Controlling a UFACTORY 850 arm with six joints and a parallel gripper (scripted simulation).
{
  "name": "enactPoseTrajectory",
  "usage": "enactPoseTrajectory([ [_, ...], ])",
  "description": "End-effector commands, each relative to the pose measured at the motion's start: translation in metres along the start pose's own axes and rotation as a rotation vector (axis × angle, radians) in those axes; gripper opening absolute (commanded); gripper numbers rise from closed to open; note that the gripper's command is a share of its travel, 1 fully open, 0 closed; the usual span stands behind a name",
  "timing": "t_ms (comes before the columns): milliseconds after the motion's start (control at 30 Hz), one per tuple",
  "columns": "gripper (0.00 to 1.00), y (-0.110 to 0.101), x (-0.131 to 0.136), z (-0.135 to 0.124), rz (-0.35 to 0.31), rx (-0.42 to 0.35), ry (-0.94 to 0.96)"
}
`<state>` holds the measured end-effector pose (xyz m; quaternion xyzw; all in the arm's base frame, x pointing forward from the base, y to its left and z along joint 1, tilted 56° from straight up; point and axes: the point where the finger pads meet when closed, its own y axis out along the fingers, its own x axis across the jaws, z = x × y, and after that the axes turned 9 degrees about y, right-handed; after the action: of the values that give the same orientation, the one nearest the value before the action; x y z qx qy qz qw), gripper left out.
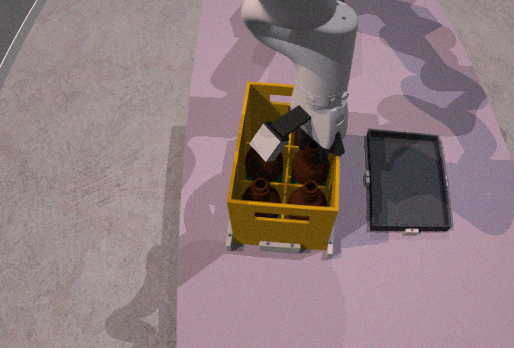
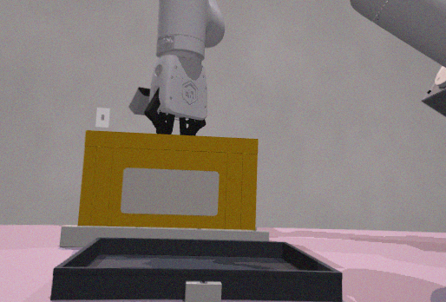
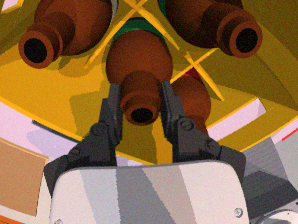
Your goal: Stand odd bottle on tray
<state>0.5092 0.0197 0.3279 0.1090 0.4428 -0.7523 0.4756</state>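
Observation:
The yellow crate (image 1: 285,235) (image 2: 173,154) (image 3: 35,95) holds five brown bottles. My gripper (image 1: 316,150) (image 2: 177,131) (image 3: 140,93) points down into it, shut on the neck of the middle right bottle (image 1: 309,168) (image 3: 139,55), which has a green label and stands in its cell. The front right bottle (image 1: 308,197) (image 3: 80,25), front left bottle (image 1: 261,195) and middle left bottle (image 1: 264,166) (image 3: 197,22) stand in their cells. A red-labelled bottle (image 3: 192,101) stands behind the gripped one, partly hidden by a finger. The black tray (image 1: 407,182) (image 2: 130,285) is level and empty.
Crate dividers (image 3: 195,66) run close around the gripped bottle. Pale holders (image 1: 280,247) (image 2: 173,237) sit around the crate's base, and small clips (image 1: 412,231) (image 2: 203,292) touch the tray. The tray lies right of the crate across a gap.

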Motion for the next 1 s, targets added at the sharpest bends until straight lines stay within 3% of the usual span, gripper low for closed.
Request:
enactPoseTrajectory([
  [0, 0.0, -0.0002, -0.0002, 0.0001, 0.001, 0.0, 0.0],
  [133, 0.0, -0.0002, -0.0002, 0.0001, 0.001, 0.0, 0.0],
  [167, 0.65, -0.0002, -0.0002, 0.0001, 0.001, 0.0, 0.0],
  [967, 0.65, -0.0002, -0.0002, 0.0001, 0.001, 0.0, 0.0],
])
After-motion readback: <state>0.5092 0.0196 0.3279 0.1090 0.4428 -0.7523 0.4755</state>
